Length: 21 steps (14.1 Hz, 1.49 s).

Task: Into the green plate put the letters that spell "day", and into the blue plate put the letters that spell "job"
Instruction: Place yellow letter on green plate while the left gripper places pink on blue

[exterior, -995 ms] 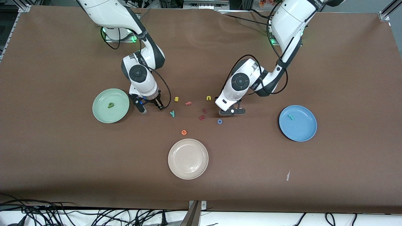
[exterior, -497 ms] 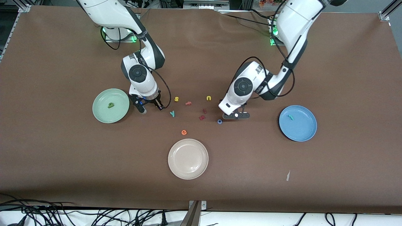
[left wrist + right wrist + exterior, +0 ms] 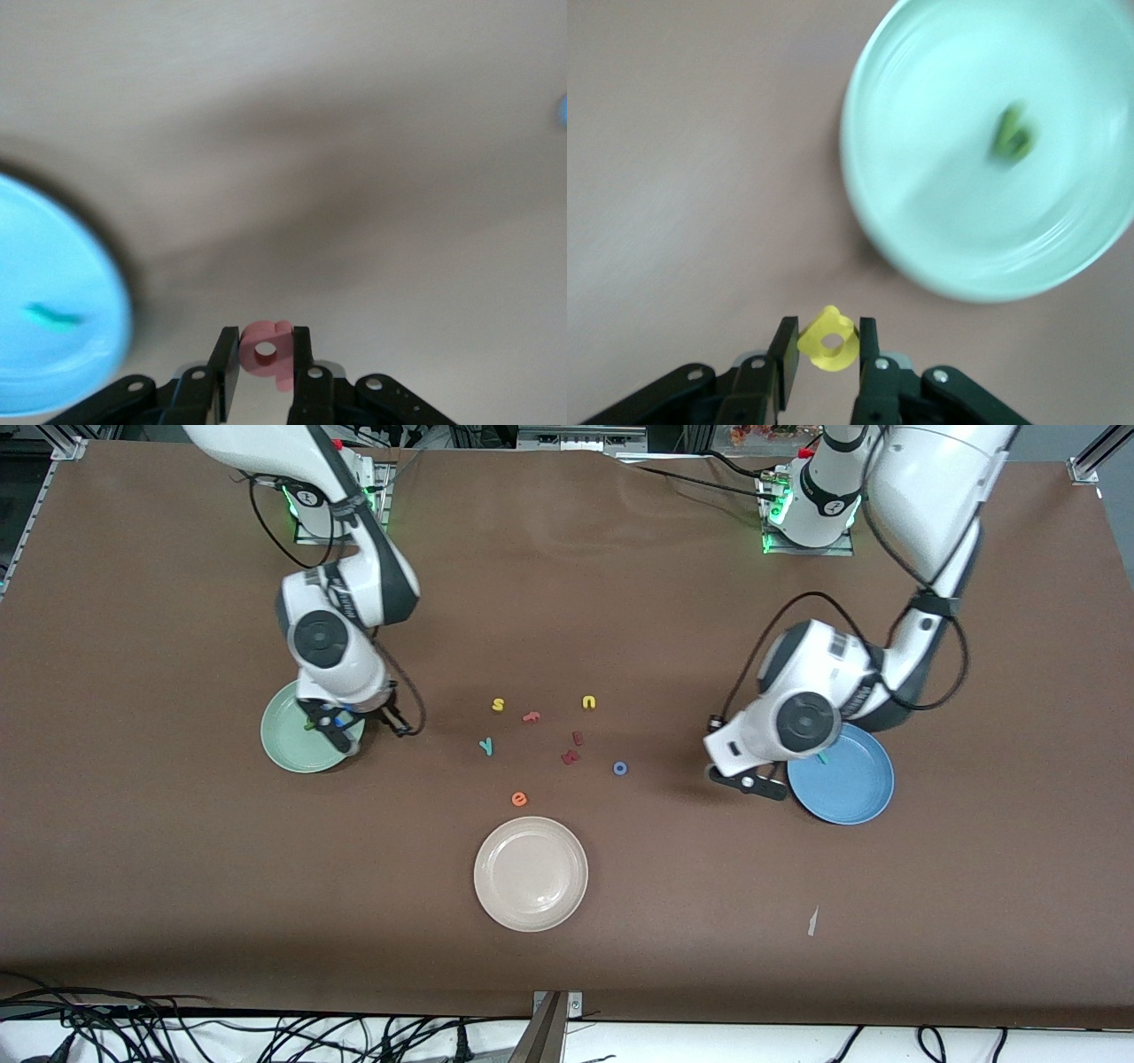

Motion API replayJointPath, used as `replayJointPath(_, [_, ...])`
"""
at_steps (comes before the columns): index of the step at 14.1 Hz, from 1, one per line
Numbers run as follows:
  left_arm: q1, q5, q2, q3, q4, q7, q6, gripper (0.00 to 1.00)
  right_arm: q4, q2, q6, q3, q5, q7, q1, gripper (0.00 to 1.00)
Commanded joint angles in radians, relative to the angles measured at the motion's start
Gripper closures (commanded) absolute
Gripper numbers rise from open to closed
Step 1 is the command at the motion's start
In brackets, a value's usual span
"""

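The right gripper (image 3: 824,350) is pinching the yellow letter (image 3: 827,339) between its jaws, nearing the green plate (image 3: 939,221). The left gripper (image 3: 266,354) is clamping the coral b (image 3: 266,350), carrying it toward the blue plate (image 3: 44,354).

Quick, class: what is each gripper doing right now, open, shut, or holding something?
Left gripper: shut on the coral-red letter, beside the blue plate.
Right gripper: shut on the yellow letter, beside the green plate.

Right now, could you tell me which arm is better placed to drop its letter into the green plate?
The right gripper, gripping the yellow letter beside the green plate; the left gripper is by the blue plate.
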Motion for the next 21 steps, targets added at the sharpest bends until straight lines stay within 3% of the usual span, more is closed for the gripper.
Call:
replayJointPath(1, [0.099, 0.069, -0.02, -0.008, -0.01, 0.232, -0.057, 0.96, -0.11, -0.061, 0.018, -0.095, -0.004, -0.195, 0.006, 0.86])
replayJointPath(2, [0.13, 0.121, -0.016, -0.011, -0.012, 0.281, -0.067, 0.96, -0.121, -0.072, 0.023, -0.112, -0.004, -0.216, 0.006, 0.64])
replayJointPath(3, [0.154, 0.164, -0.009, -0.011, -0.016, 0.332, -0.074, 0.96, -0.121, -0.075, 0.015, -0.114, 0.001, -0.214, 0.006, 0.01])
replayJointPath(6, [0.201, 0.247, 0.043, -0.011, -0.012, 0.444, -0.074, 0.96, -0.114, -0.084, 0.012, -0.085, 0.012, -0.19, 0.009, 0.0])
replayJointPath(7, [0.204, 0.257, 0.049, -0.011, -0.012, 0.45, -0.074, 0.7, -0.108, -0.081, 0.02, -0.043, 0.013, -0.138, 0.01, 0.0])
replayJointPath(8, [0.202, 0.257, 0.052, -0.012, -0.01, 0.451, -0.074, 0.01, -0.094, -0.074, 0.023, -0.013, 0.013, -0.071, 0.012, 0.0])
replayJointPath(11, [0.195, 0.187, 0.044, -0.018, 0.03, 0.435, -0.077, 0.0, -0.066, -0.04, 0.071, 0.04, 0.022, 0.043, 0.047, 0.0])
replayJointPath(13, [0.187, 0.015, 0.05, -0.017, 0.075, 0.393, -0.077, 0.0, -0.028, 0.014, 0.111, 0.057, 0.019, 0.176, 0.087, 0.0])
replayJointPath(16, [0.121, -0.091, 0.07, -0.018, 0.114, 0.184, -0.07, 0.0, 0.099, 0.116, 0.112, 0.06, 0.007, 0.149, 0.16, 0.0])
replayJointPath(18, [0.042, -0.098, 0.109, -0.018, 0.166, -0.009, -0.067, 0.0, 0.209, 0.205, 0.107, 0.06, 0.002, 0.132, 0.203, 0.0])
replayJointPath(21, [-0.067, -0.099, 0.179, -0.018, 0.266, -0.228, -0.064, 0.0, 0.303, 0.282, 0.109, 0.061, 0.008, -0.059, 0.227, 0.01])
